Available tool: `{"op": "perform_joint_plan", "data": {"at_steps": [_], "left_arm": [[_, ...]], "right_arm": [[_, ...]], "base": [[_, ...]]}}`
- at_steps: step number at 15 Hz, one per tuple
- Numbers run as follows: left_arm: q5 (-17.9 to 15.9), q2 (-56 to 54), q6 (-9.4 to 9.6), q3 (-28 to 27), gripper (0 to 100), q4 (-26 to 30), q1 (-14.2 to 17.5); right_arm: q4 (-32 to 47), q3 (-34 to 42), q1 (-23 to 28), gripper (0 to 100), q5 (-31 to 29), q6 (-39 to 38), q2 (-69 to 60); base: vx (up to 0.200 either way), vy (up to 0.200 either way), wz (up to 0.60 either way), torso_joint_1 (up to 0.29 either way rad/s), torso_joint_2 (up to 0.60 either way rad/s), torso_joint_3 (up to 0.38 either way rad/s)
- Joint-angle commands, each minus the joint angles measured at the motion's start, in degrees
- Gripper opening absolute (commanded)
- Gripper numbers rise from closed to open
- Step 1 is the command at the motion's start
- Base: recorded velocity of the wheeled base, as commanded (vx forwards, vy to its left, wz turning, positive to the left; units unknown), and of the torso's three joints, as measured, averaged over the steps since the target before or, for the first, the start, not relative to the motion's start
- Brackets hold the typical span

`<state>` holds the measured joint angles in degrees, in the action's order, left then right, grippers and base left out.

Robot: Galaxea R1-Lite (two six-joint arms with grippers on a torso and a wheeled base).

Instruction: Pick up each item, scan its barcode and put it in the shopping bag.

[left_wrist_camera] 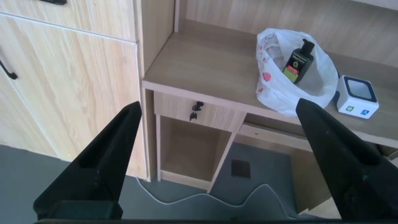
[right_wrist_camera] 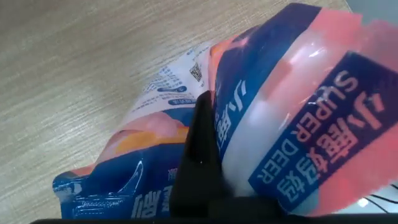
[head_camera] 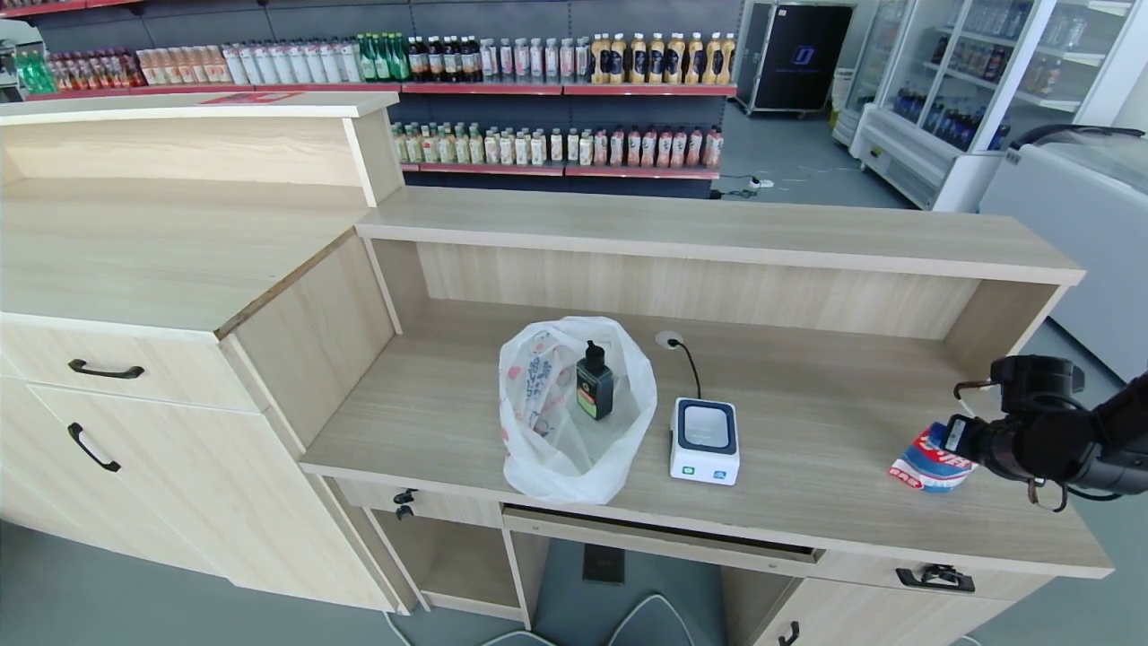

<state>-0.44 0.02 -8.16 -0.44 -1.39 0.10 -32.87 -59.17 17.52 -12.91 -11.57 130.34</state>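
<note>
Scanner [head_camera: 705,440] (corded) between packet [head_camera: 926,463] and bag [head_camera: 545,467]

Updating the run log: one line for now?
right gripper: shut on snack packet | left gripper: open | bottle: in shopping bag | scanner: bare

The right end effector [head_camera: 958,446] covers one end of the blue, red and white plastic snack packet [head_camera: 924,465]. The white plastic shopping bag [head_camera: 538,449] hides the base of the black bottle [head_camera: 594,388].
</note>
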Motion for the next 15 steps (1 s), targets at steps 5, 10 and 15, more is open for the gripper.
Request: {"op": "perform_joint_plan", "data": {"at_steps": [5, 10, 15], "left_arm": [[0.0, 0.0, -0.02, 0.0, 100, 0.0, 0.0], [0.0, 0.0, -0.02, 0.0, 100, 0.0, 0.0], [0.0, 0.0, -0.02, 0.0, 100, 0.0, 0.0]], "right_arm": [[-2.8, 3.9, -1.5, 0, -3.3, 8.8, 0.9], [-15.5, 4.3, -4.2, 0, 1.0, 11.9, -5.9], [-28.1, 9.3, -7.1, 0, 17.2, 18.8, -18.8]], "base": [[0.000, 0.000, 0.00, 0.000, 0.00, 0.000], [0.000, 0.000, 0.00, 0.000, 0.00, 0.000], [0.000, 0.000, 0.00, 0.000, 0.00, 0.000]]}}
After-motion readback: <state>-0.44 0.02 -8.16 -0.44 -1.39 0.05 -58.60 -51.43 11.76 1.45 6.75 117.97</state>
